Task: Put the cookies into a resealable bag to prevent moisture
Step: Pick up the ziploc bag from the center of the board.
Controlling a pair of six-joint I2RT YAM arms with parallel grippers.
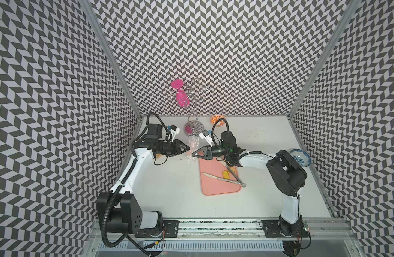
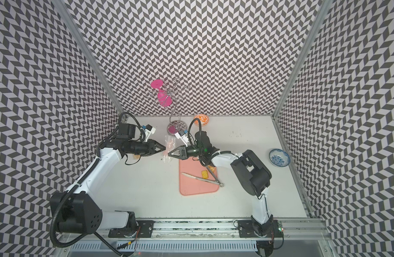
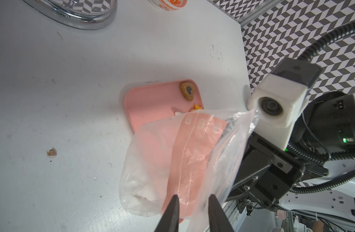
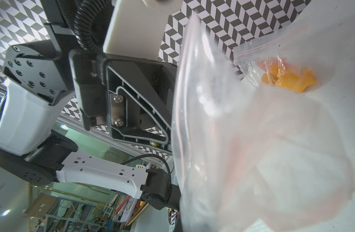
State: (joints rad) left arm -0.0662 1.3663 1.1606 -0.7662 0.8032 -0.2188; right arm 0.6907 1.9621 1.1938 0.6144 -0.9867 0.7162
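The right pincer (image 1: 193, 153) is pressed together on the clear zip bag (image 1: 193, 142), up off the counter (image 1: 169, 189). The left pincer (image 1: 188, 148) is a little spread around its edge. A square cracker (image 1: 225, 174) lies on the pink tray (image 1: 214, 187), at 5 o'clock from the bag.

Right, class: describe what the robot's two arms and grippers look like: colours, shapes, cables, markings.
Both arms, the left arm and the right arm, have white shells with black joints. Black corrugated cable runs along the left one. Each ends in a black, triangular gripper: left gripper, right gripper. A white-cased camera sits on the right wrist, near a green light.
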